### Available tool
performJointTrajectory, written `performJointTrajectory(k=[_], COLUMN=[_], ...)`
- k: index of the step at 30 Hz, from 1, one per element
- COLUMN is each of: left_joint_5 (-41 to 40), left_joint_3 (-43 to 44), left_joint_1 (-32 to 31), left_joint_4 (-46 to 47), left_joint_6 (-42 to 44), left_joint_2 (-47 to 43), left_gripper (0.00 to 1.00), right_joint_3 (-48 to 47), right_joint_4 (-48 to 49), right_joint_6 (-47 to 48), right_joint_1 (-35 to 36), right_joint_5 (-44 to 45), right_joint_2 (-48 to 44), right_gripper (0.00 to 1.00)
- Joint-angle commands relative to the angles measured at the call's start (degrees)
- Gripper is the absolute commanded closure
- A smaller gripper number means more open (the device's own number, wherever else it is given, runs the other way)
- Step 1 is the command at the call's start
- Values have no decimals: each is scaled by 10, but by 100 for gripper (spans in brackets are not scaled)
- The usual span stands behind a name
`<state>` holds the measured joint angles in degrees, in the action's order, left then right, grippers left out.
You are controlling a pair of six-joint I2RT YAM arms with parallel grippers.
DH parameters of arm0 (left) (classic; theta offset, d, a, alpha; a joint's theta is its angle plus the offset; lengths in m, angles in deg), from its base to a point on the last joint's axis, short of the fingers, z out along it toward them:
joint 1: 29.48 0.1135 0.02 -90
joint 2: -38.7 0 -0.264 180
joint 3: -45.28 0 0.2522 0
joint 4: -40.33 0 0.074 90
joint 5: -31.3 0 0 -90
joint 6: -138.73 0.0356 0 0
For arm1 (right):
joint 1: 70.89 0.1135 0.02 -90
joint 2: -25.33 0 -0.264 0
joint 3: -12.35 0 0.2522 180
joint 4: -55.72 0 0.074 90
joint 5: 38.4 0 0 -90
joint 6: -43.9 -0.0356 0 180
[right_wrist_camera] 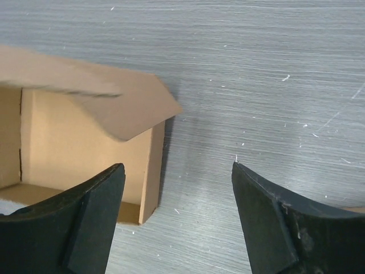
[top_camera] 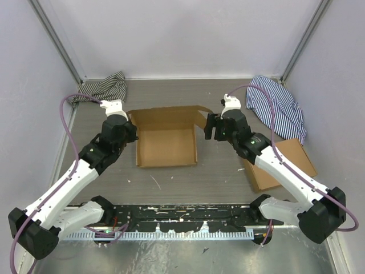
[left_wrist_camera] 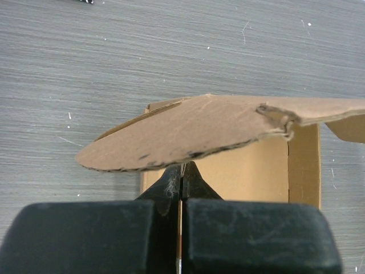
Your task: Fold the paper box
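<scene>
On the grey tabletop (top_camera: 171, 185), the paper box (top_camera: 166, 145) lies open side up between the two arms, with the left arm's fingers (left_wrist_camera: 197, 185) pressed shut against each other beneath its rounded left flap and the right arm's fingers (right_wrist_camera: 85, 222) spread wide just beside its right wall.

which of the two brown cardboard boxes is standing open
The shallow brown cardboard box mid-table: walls raised, floor showing. The other brown cardboard box lies flat at the right, partly under the right arm.
</scene>
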<state>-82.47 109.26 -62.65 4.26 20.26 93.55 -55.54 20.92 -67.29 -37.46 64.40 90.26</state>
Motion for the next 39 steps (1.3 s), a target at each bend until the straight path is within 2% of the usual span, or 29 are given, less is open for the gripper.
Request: performJointTrajectory(k=[1, 7, 12, 18, 21, 29, 34, 39], left_joint_5=[-16, -23, -24, -25, -25, -30, -36, -44], left_joint_3=[1, 0, -3, -2, 1, 4, 8, 15], left_joint_1=[-1, 0, 0, -1, -1, -1, 0, 0], left_joint_4=[43, 46, 49, 53, 53, 53, 52, 44], left_joint_6=[11, 18, 22, 24, 25, 28, 32, 37], left_joint_2=[11, 17, 20, 27, 33, 50, 59, 61], left_gripper=[100, 100, 100, 100, 100, 100, 100, 100], right_joint_3=[-1, -34, -49, -31, -34, -68, -104, -163], right_joint_4=[38, 71, 80, 137, 149, 141, 122, 67], right_joint_6=[67, 101, 125, 154, 157, 100, 56, 27], right_joint_1=[3, 3, 3, 3, 3, 3, 3, 3], right_joint_5=[-50, -94, -49, -39, -55, -103, -106, -97], right_joint_2=[-9, 30, 57, 62, 76, 121, 144, 160], right_gripper=[21, 28, 31, 34, 43, 81, 89, 91])
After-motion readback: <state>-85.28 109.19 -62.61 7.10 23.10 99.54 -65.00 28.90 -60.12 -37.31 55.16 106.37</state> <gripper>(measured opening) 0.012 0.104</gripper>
